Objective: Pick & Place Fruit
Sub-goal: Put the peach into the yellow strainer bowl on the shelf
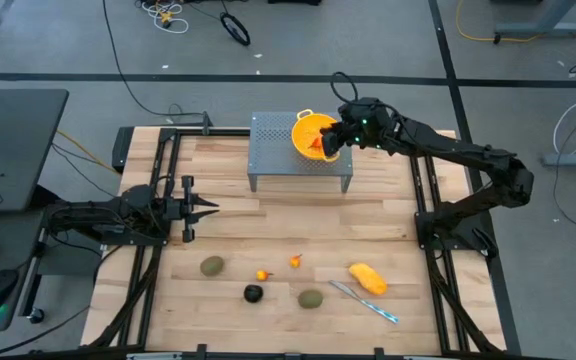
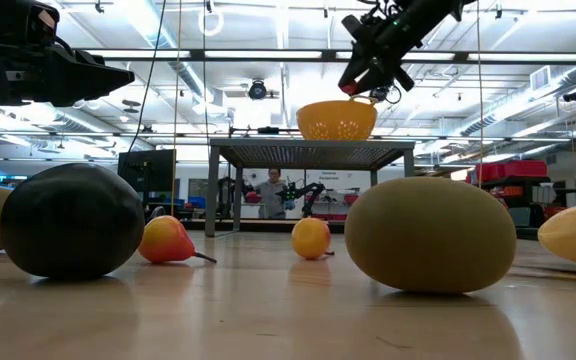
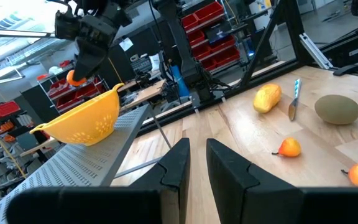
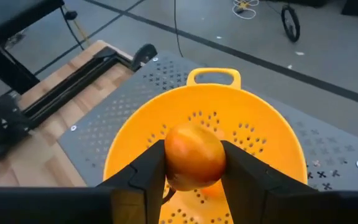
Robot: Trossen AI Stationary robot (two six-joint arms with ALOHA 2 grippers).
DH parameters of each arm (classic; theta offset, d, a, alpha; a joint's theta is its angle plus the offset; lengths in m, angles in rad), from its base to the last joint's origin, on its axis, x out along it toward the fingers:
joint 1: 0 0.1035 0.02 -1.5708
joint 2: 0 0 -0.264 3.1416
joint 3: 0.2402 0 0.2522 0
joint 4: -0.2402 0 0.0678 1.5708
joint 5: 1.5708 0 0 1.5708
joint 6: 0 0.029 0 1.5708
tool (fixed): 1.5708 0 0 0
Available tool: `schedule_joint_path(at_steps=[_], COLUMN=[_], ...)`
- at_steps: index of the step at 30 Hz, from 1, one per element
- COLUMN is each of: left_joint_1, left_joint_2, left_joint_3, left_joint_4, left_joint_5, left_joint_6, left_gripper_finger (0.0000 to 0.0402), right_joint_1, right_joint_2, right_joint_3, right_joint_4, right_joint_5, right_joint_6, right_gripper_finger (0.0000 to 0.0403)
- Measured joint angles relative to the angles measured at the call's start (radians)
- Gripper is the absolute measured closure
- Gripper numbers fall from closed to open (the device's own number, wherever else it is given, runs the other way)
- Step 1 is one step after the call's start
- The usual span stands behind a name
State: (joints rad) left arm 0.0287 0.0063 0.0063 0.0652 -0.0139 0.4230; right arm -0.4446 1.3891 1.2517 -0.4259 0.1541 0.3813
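Wooden planking made up the table (image 1: 268, 230), with a grey perforated stand (image 1: 301, 158) at its far edge and the yellow colander (image 1: 313, 133) sitting on top. My right gripper (image 4: 193, 163) hung directly over the bowl, fingers pinched on a small orange-red fruit (image 4: 194, 155). To finish this step cleanly, I judged I should stay centred over the bowl, come a little lower so the piece would not bounce out, then part the fingers and lift straight up, clear of the rim. The held fruit looked smooth, round and glossy, orange shading to red, and another orange bit seemed to lie in the bowl beneath it.

My left gripper (image 1: 190, 209) waited at the left side of the table, its fingers nearly together and holding nothing.

On the near part of the table lay two olive-green ovals (image 1: 213, 266) (image 1: 311, 298), a blackish ball (image 1: 254, 293), two tiny orange pieces (image 1: 262, 275) (image 1: 296, 262) and the yellow-orange oblong (image 1: 368, 278) just beside a knife (image 1: 365, 302).
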Motion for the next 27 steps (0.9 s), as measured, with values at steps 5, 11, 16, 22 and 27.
schedule_joint_path(at_steps=[5, 11, 16, 22, 27], left_joint_1=[0.0, 0.0, 0.0, 0.0, 0.0], left_joint_2=[0.0, 0.0, 0.0, 0.0, 0.0], left_joint_3=[0.0, 0.0, 0.0, 0.0, 0.0], left_joint_4=[0.0, 0.0, 0.0, 0.0, 0.0], left_joint_5=[0.0, 0.0, 0.0, 0.0, 0.0], left_joint_6=[0.0, 0.0, 0.0, 0.0, 0.0], left_gripper_finger=[0.0338, 0.0338, 0.0338, 0.0338, 0.0338], right_joint_1=[-0.021, -0.027, -0.031, -0.032, -0.034], right_joint_2=[0.029, 0.05, 0.052, 0.052, 0.052], right_joint_3=[0.0, 0.0, 0.0, 0.0, 0.0], right_joint_4=[-0.019, -0.038, -0.037, -0.042, -0.052], right_joint_5=[-0.052, -0.051, -0.052, -0.052, -0.052], right_joint_6=[-0.031, -0.052, -0.072, -0.076, -0.076], right_gripper_finger=[0.0262, 0.0262, 0.026, 0.0237, 0.022])
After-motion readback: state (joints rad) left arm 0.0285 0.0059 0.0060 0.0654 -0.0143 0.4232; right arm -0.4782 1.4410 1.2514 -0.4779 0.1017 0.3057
